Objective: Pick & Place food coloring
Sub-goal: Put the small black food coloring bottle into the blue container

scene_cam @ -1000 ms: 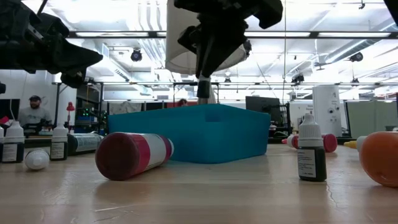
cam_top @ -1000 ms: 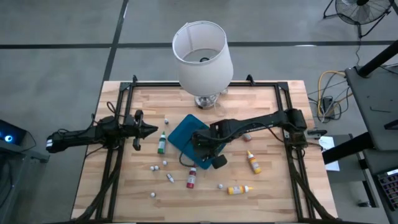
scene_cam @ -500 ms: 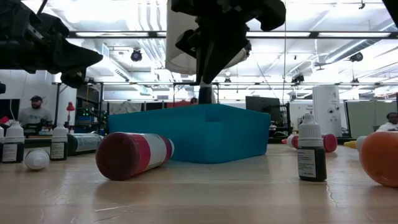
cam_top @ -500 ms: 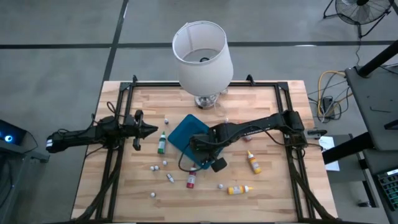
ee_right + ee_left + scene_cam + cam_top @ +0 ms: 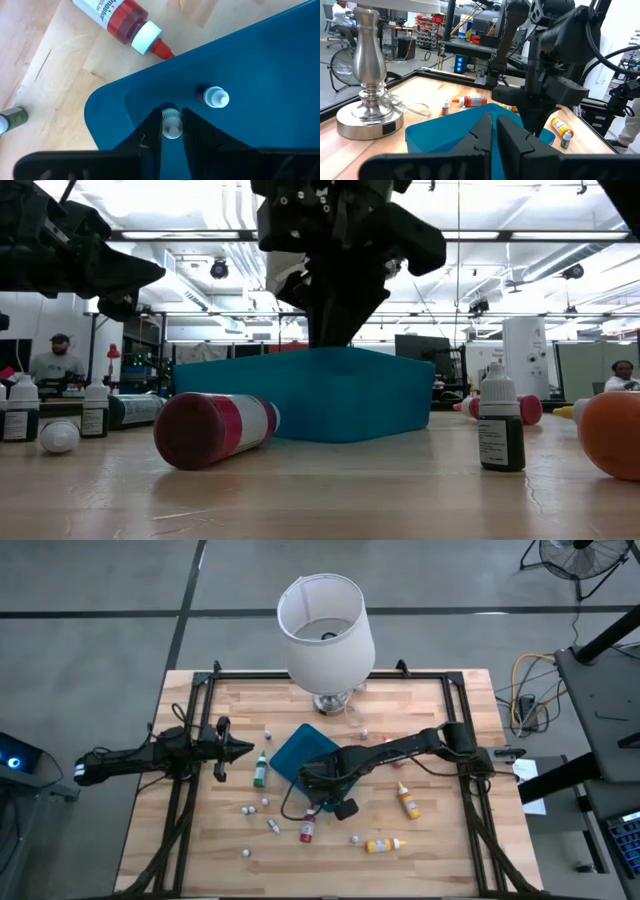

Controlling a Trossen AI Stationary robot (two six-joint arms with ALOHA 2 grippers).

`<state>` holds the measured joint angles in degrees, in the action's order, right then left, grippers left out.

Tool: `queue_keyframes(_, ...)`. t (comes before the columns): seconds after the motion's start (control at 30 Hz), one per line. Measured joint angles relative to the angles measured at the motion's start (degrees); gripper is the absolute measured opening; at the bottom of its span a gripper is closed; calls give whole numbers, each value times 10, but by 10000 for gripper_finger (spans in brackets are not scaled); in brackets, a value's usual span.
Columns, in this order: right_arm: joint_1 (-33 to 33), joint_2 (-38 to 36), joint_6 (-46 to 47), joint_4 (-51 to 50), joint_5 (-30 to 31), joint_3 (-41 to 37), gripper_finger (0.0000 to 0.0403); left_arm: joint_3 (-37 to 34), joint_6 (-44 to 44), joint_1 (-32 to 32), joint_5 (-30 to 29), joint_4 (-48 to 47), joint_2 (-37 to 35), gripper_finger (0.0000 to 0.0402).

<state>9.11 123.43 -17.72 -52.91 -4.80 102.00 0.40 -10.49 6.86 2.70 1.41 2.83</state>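
Reaching into the teal tray [image 5: 280, 80], the right gripper [image 5: 171, 131] pinches a white-capped food coloring bottle [image 5: 171, 121] just above its floor. The left gripper [image 5: 236, 749], fingers nearly together, waits near a green bottle [image 5: 260, 770] on the tabletop [image 5: 430, 840].

dark gripper [image 5: 335, 330] dips behind blue tray [image 5: 310, 395] (red bottle [image 5: 212, 429] lying in front)

Both arms are matte black, built of slim jointed links. The right arm [image 5: 400, 748] trails a thin black cable near its blocky wrist; the left arm [image 5: 140, 755] ends in angular dark housings.
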Motion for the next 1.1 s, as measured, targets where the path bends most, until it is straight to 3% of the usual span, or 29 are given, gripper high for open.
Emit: queue_keyframes(1.1,-9,5,2,71,-2,-56,48,0,0,0,0,0,0,0)
